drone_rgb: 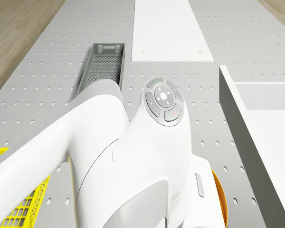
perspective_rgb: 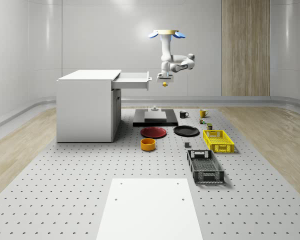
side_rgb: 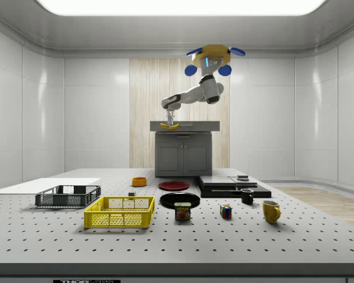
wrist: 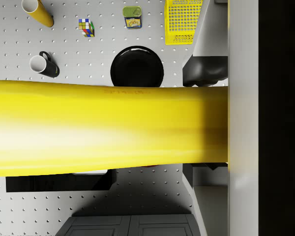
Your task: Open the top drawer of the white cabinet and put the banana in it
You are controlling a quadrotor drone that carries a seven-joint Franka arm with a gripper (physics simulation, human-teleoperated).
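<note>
White walls and a perforated grey bench (perspective_rgb: 65, 180) are framing the scene, with the white cabinet (perspective_rgb: 85, 107) standing toward the whole-scene view's left and its top drawer (perspective_rgb: 132, 80) already pulled out. The drone (perspective_rgb: 166, 34) is hovering high in the air just off the drawer's open end, over the black slab (perspective_rgb: 155, 119) on the bench. Its arm is folding down so that the hand (perspective_rgb: 164, 81) is hanging close beside the drawer front, at about the level of the drawer's rim. The hand is holding the banana (side_rgb: 169, 125), which is lying crosswise between the fingers; in the wrist view the banana (wrist: 108, 128) is spanning the frame with the gripper's body at one end.

The banana is not yet over the drawer's cavity, judging by the whole-scene view, where it is sitting just outside the front panel. The main risk from here is a release too soon: the fruit would be falling past the drawer onto the slab or the red plate (perspective_rgb: 153, 132) below. A second risk is the banana's long ends or the fingers clipping the drawer front during the move across, which could be knocking the fruit loose or nudging the drawer back in. Any drift of the hovering drone would be making both worse.
</note>
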